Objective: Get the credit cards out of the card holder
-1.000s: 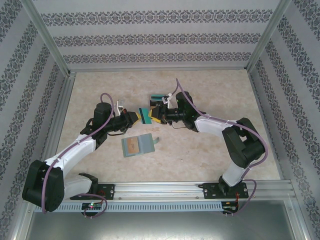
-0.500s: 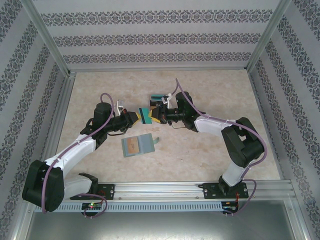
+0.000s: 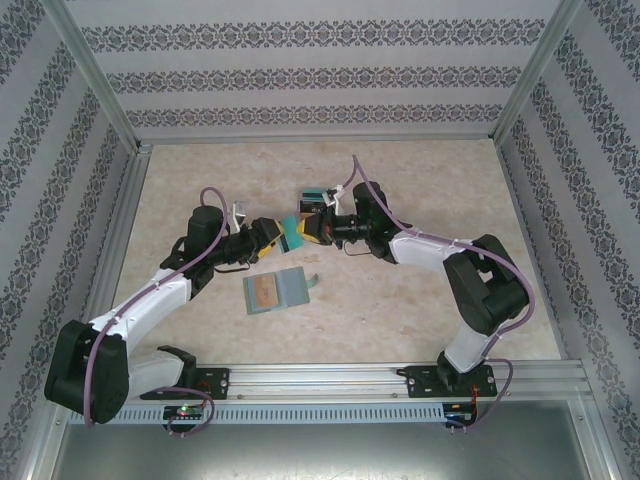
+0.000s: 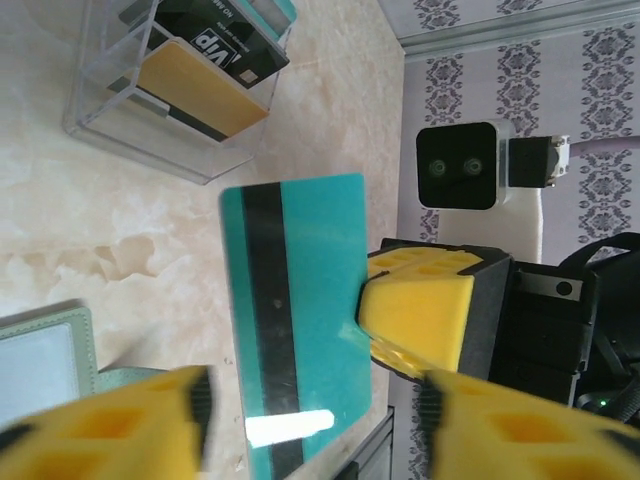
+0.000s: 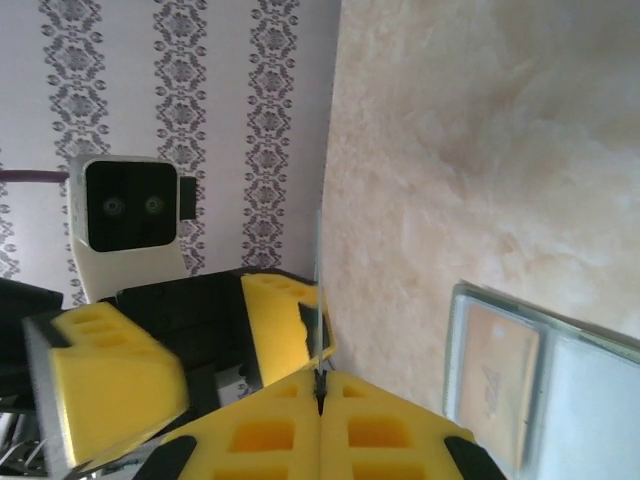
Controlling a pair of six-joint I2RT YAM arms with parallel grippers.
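Note:
A teal credit card (image 3: 293,234) with a black stripe (image 4: 300,330) hangs above the table between my two grippers. My right gripper (image 3: 312,230) is shut on the card's far edge, and in its own view the card shows edge-on (image 5: 319,320) between the closed pads (image 5: 390,430). My left gripper (image 4: 310,425) is open, its fingers (image 4: 100,425) standing apart on either side of the card's near end. The grey-green card holder (image 3: 276,291) lies open on the table below them. An orange-brown card (image 5: 495,375) sits in one of its pockets.
A clear plastic stand (image 4: 170,90) just beyond the grippers holds a black card (image 4: 215,35) and an orange-brown one (image 4: 195,85). Patterned walls and metal rails enclose the table (image 3: 420,190). Bare tabletop lies to the right and far left.
My left gripper has opened and let go of the teal card. My right gripper has closed fully on the card's other edge. The arms have hardly shifted.

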